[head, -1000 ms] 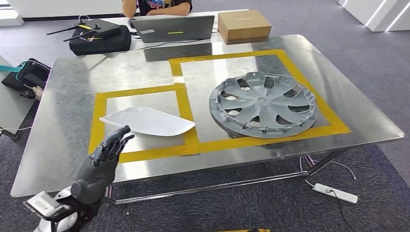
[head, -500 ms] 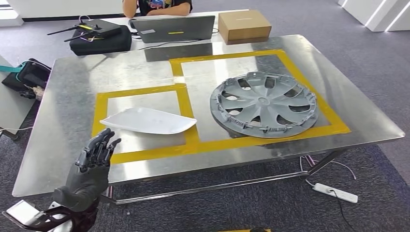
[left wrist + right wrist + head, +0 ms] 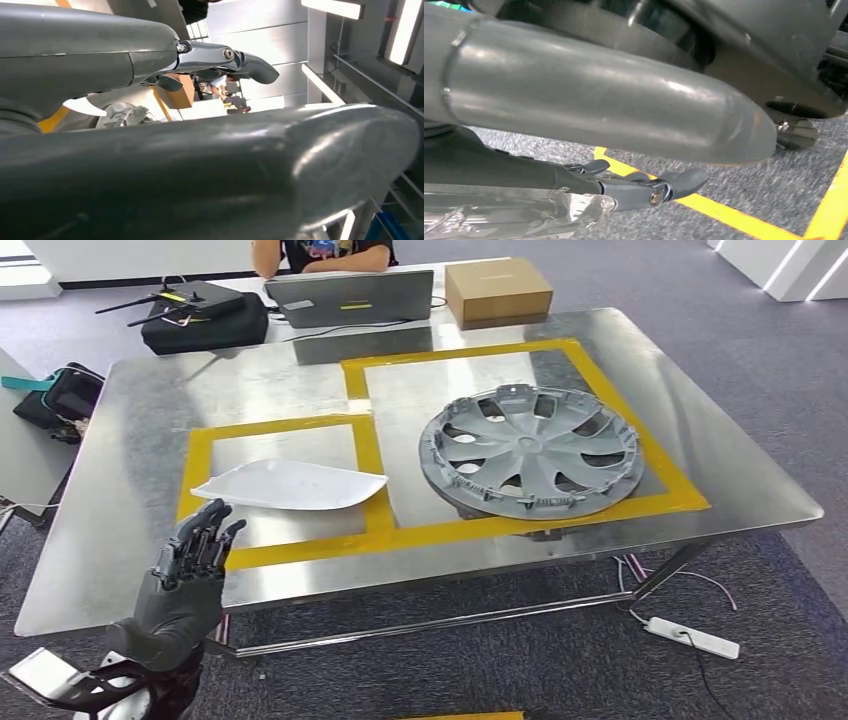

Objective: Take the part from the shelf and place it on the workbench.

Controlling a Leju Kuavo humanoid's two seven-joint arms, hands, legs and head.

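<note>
A white curved part (image 3: 288,485) lies flat on the steel workbench (image 3: 130,540), inside the left yellow-taped square. In the larger taped square to its right rests a grey wheel cover (image 3: 530,448). My left hand (image 3: 186,575) hovers by the bench's near left edge, short of the white part, fingers straight and apart, holding nothing. The left wrist view shows that hand (image 3: 200,165) with the white part (image 3: 82,106) beyond its fingers. My right hand (image 3: 589,110) hangs over grey carpet, fingers stretched out and empty.
At the bench's far side stand a laptop (image 3: 349,298), a cardboard box (image 3: 498,288) and a black bag (image 3: 205,322), with a person (image 3: 322,252) seated behind. Another bag (image 3: 60,395) sits left of the bench. A power strip (image 3: 692,638) lies on the floor.
My left hand has stayed near the white part. The camera has shifted a little, so the whole bench sits slightly further left.
</note>
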